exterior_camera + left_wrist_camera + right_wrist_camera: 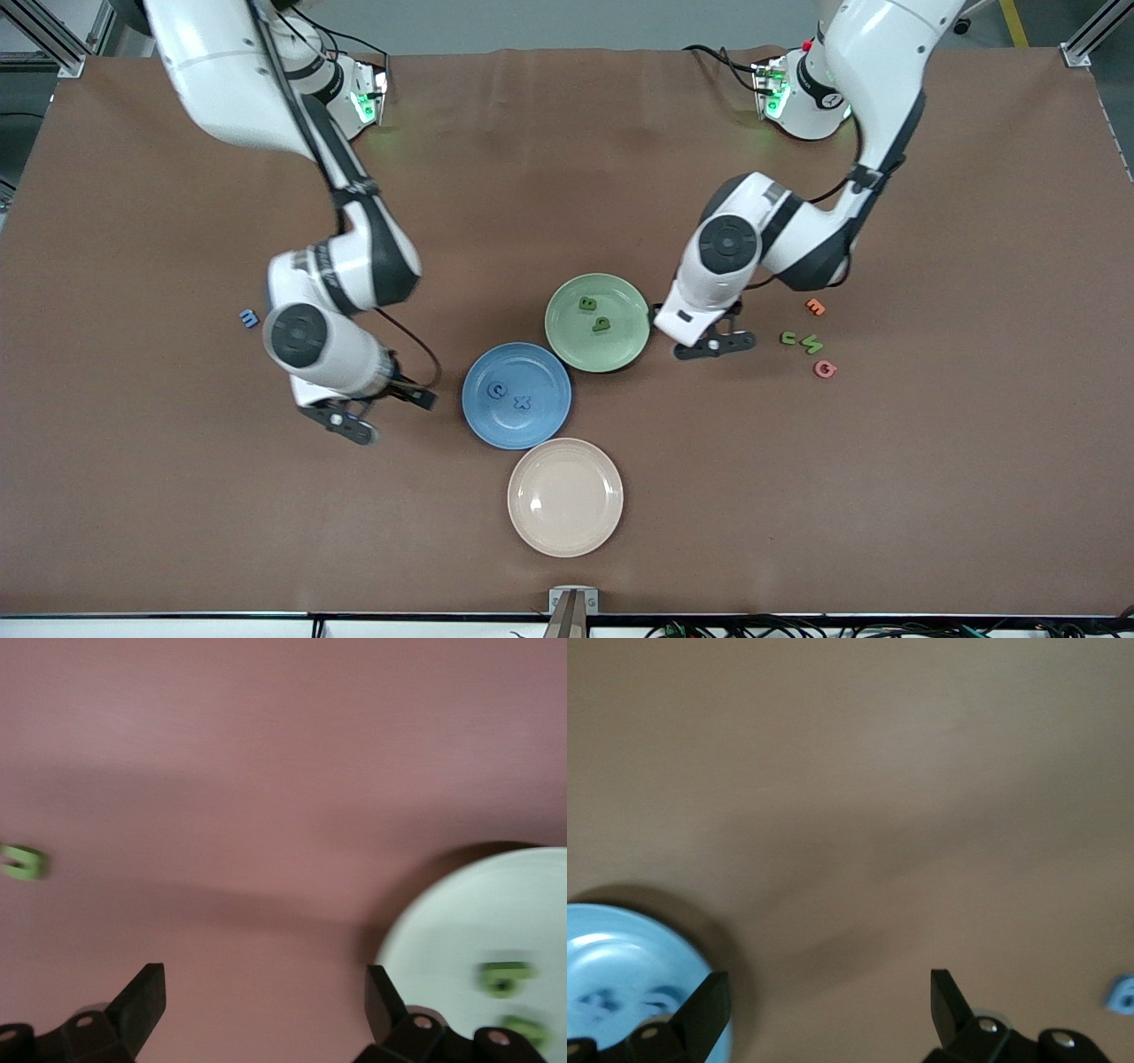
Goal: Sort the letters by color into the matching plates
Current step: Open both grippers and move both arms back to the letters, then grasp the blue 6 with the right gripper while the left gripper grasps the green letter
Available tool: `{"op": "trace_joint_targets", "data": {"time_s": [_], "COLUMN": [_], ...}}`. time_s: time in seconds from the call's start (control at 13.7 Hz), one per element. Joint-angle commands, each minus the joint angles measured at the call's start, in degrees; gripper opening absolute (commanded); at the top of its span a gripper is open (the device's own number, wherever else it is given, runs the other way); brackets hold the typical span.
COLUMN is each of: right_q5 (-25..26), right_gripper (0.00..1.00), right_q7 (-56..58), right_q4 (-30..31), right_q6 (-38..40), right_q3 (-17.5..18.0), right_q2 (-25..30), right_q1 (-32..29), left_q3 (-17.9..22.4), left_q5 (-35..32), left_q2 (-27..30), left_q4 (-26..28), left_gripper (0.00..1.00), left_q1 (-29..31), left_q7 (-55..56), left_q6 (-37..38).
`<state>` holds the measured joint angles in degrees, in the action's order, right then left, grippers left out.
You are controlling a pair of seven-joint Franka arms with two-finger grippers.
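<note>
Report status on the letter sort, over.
Left gripper open beside green plate; right gripper open beside blue plate. Two letters in each. Nothing blocking.

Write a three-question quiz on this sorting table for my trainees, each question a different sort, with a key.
1. True or false: the cream plate holds a letter.
2. How many letters lie in the blue plate?
3. The left gripper is over: A) bare table between the green plate and the loose green letters; B) the cream plate.

Key:
1. False.
2. Two.
3. A. The right gripper is beside the blue plate; both have open fingers.
</note>
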<state>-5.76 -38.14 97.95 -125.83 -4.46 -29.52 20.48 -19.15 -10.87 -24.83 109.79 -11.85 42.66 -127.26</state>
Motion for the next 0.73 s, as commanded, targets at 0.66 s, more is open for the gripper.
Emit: {"op": "trace_joint_targets", "data": {"time_s": [0.66], "right_q5": [1.63], "right_gripper": [0.95], "right_q7": [9.84], "right_q4": [35.98], "right_q6": [-24.97], "right_q3": [1.21], "right_q2": [12.92], "right_q1": [-14.59], "left_q3": [-0.45], "left_q5": [-0.29], "left_q2": [8.13], "left_q4": [18.87], "left_gripper": [0.99], "left_q1": [15.63], "left_q7": [-20.15], "left_q6": [-16.17]}}
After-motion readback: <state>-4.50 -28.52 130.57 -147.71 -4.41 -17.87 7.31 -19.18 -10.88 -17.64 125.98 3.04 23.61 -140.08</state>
